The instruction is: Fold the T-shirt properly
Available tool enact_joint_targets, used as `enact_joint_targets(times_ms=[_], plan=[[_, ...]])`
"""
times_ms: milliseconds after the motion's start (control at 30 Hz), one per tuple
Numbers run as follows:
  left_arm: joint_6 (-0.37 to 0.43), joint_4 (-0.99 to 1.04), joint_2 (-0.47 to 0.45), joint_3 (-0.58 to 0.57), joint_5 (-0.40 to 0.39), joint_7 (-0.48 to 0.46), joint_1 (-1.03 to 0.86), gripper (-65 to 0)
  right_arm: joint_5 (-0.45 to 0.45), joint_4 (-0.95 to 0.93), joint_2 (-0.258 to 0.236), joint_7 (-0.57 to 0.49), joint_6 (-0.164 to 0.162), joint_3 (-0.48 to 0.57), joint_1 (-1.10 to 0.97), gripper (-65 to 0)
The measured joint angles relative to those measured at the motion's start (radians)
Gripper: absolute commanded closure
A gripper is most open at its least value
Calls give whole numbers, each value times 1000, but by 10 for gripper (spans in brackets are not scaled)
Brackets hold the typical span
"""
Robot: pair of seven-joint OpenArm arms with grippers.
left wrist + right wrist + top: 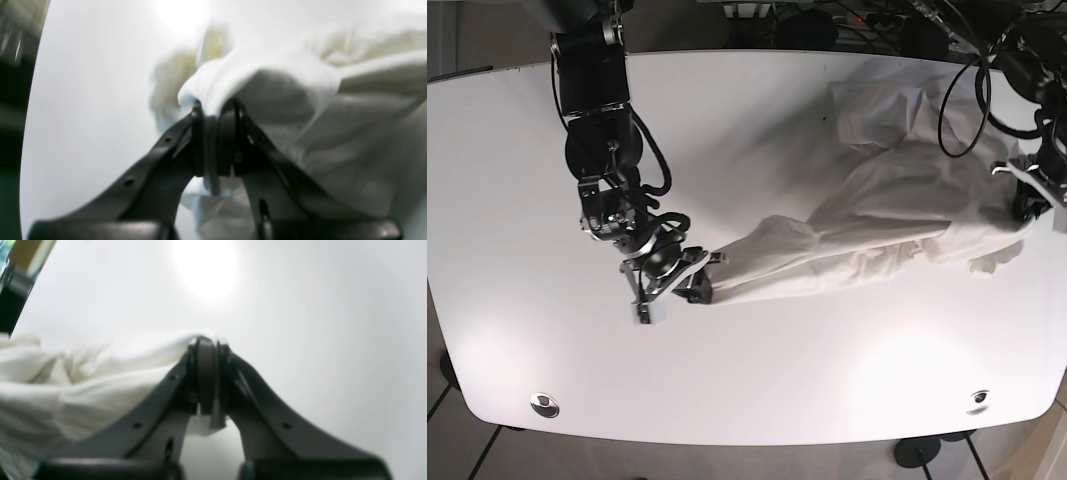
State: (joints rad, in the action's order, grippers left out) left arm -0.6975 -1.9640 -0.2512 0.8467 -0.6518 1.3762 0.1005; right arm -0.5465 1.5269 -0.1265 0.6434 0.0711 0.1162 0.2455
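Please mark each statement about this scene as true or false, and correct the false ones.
1. Both grippers are closed on the T-shirt. True: the left gripper and the right gripper each pinch white fabric.
2. The shirt is already folded into a neat rectangle. False: it is stretched and bunched between the arms.
3. The table is white. True.
4. The shirt is dark blue. False: it is white.
5. In the base view, the right gripper is near the table's far right edge. False: it is left of centre.
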Motion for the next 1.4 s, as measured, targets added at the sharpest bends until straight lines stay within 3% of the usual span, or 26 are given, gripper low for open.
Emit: enact_joint_targets(times_ms=[167,300,400,467,633,767,900,967,1133,1400], plan=[[0,47,-33,-304,-2,0,276,-4,1,35,-128,25,-1,-14,156,-17],[0,209,-27,-468,-1,2,597,-4,-1,35,-185,39,6,-11,345,-17],[0,348,-27,-521,-1,3,821,-4,-4,27,-229,39,6,-12,478,-17],[0,469,-23,-524,-8,-13,967,-4,-60,2,-284,60,6,-14,562,-19],[0,592,-35,-518,-12,-22,949,-4,-261,7,-406,56,6,-138,509,-19],[0,573,-58,-476,-13,-8,653,-4,-297,77,-391,73,-5,-252,196,-19],[0,570,-67,-404,-5,-8,327,-4,-303,214,-284,71,-1,-371,-177,-19],[0,556,-67,-399,-6,-8,229,-4,-293,225,-257,70,-11,-386,-289,-19],[0,404,-69,-330,-11,-15,20,-4,-300,303,-198,61,0,-394,-536,-19],[0,370,-65,-191,-15,-22,-143,-4,-298,380,-201,-19,-5,-394,-746,-21]])
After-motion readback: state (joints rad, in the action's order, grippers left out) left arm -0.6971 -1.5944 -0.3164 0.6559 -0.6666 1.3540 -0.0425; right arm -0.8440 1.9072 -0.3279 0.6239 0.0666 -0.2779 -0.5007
